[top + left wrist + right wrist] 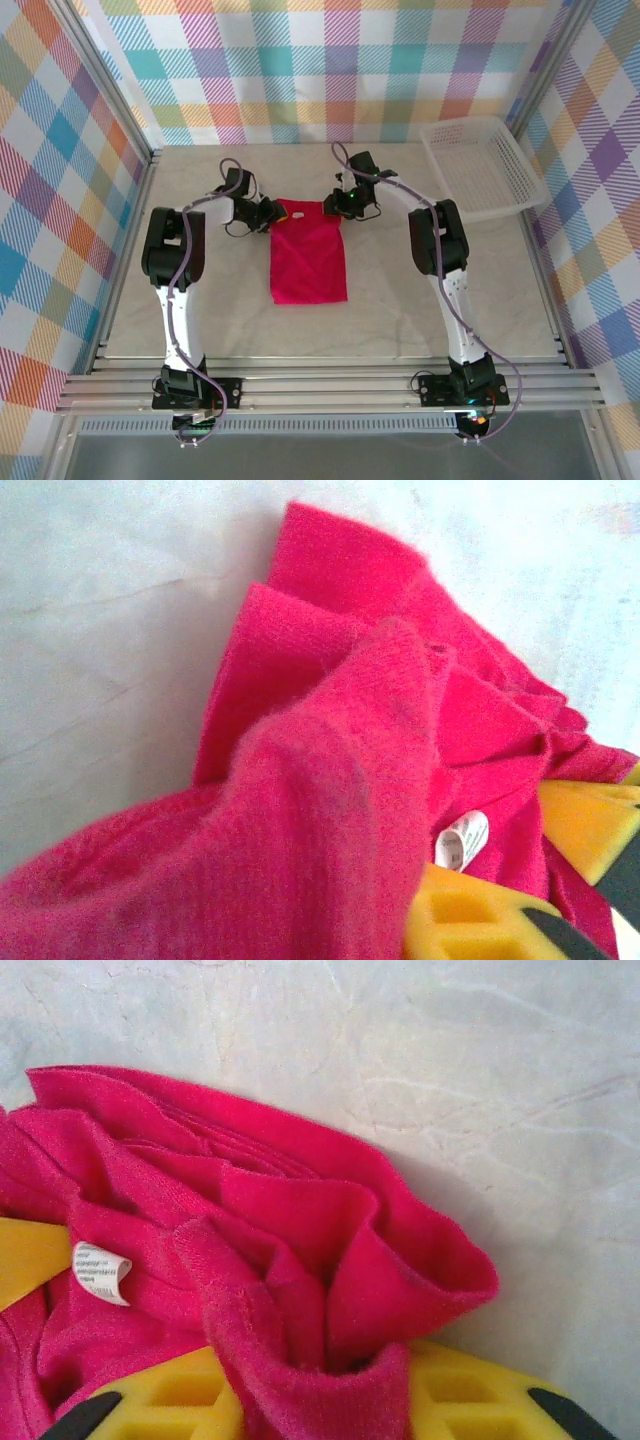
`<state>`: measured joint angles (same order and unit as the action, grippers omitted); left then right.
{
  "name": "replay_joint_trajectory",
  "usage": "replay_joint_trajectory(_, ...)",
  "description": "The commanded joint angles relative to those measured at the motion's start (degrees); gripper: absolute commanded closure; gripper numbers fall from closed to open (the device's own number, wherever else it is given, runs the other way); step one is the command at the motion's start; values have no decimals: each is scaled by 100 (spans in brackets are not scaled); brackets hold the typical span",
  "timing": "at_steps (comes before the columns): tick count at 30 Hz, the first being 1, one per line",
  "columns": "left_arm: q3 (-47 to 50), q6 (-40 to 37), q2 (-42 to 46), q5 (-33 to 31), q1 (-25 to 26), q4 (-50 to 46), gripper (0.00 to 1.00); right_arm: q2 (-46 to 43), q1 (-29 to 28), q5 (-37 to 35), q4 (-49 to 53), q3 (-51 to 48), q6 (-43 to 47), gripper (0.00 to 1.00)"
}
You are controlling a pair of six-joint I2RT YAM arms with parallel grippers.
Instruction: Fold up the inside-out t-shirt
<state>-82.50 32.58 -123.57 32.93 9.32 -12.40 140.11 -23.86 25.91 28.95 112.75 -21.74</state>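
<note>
Light: bright, even, diffuse, from above. Shadows: soft, short, beside the crimson soft-fabric t-shirt on the pale marbled tabletop. Focus: left wrist view blurred across nearest folds; top view sharp.

A white mesh basket sits at the far right corner of the bench. Plaid walls surround it.

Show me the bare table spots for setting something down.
Bare table: between the t-shirt and the arm bases; also along the far wall, left of the basket. Crowded: the t-shirt's far edge, where left hand and right hand pinch it.
</note>
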Motion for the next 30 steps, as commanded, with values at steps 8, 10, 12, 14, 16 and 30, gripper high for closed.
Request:
replay_joint_trajectory(8,-1028,-367,-87,-16,132,54,100,-150,-23,-155,289,678,328,100)
replay_joint_trajectory(10,-1429,-380,52,12,131,-64,100,-274,6,-250,485,1092,387,100)
replay_joint_trajectory(12,-1862,-393,208,-1,131,-169,100,-398,35,-317,679,1590,430,100)
replay_joint_trajectory(14,-2256,-424,387,-48,131,-217,100,-490,61,-392,873,2130,481,100)
replay_joint_trajectory(16,-2557,-475,639,-108,129,-213,100,-612,74,-417,1014,2610,530,100)
replay_joint_trajectory(30,3105,-560,4068,-953,707,2660,100,-3917,-569,-154,-2090,-3332,226,100)
